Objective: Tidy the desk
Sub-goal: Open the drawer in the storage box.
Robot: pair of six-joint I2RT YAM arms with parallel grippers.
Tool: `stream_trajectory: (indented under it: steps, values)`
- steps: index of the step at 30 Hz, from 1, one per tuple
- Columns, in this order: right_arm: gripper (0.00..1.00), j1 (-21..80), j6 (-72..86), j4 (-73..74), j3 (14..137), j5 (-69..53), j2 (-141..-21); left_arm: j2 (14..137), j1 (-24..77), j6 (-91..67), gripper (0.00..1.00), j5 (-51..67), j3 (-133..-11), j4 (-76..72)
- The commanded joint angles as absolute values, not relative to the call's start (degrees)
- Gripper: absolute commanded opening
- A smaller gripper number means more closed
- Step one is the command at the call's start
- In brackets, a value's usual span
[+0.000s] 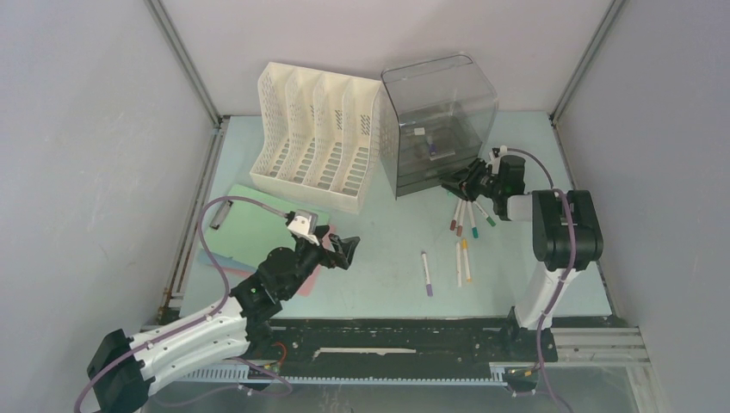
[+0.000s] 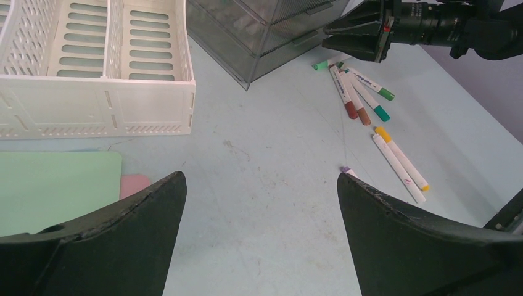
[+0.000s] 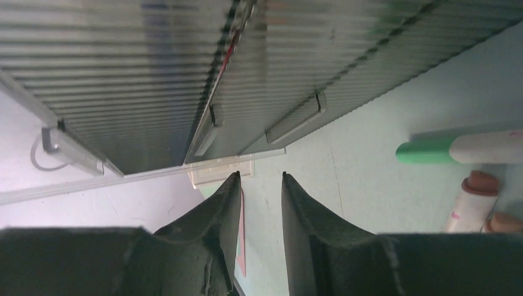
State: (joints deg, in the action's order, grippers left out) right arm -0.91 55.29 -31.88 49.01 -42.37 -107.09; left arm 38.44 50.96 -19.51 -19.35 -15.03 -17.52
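Note:
The desk (image 1: 387,258) is a pale mint-green tabletop. Several markers (image 1: 465,219) lie loose on it right of centre, with one purple-capped marker (image 1: 427,274) nearer me. My left gripper (image 1: 343,249) is open and empty, well above bare desk (image 2: 265,142) beside a green clipboard (image 1: 258,228); its fingers (image 2: 142,228) frame the markers (image 2: 358,98) ahead. My right gripper (image 1: 458,184) is narrowly open and empty, its tips (image 3: 260,176) at the bottom front edge of a grey see-through drawer box (image 3: 277,61). A green-capped marker (image 3: 456,150) lies to its right.
A white slotted file organizer (image 1: 314,138) stands at the back left, next to the drawer box (image 1: 439,120). A pink sheet (image 2: 134,185) pokes out under the clipboard (image 2: 55,185). Grey walls and aluminium rails (image 1: 198,198) edge the desk.

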Motion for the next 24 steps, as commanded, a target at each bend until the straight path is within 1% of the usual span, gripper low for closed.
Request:
stream_trajectory:
  steps: [1,13,24]
  values:
    - [0.38,-0.5,56.5,-32.5,52.4,-38.4,-109.1,37.2,50.8,-19.4,1.0,-21.0,-14.6,-19.9]
    - [0.38,-0.1,60.3,-37.0,54.6,-39.6,-115.5,37.1,50.7,-19.5,1.0,-21.1,-14.7,-20.1]
    - [0.37,-0.3,66.6,-46.8,54.6,-41.5,-119.4,38.4,50.7,-19.8,1.0,-20.4,-15.6,-20.4]
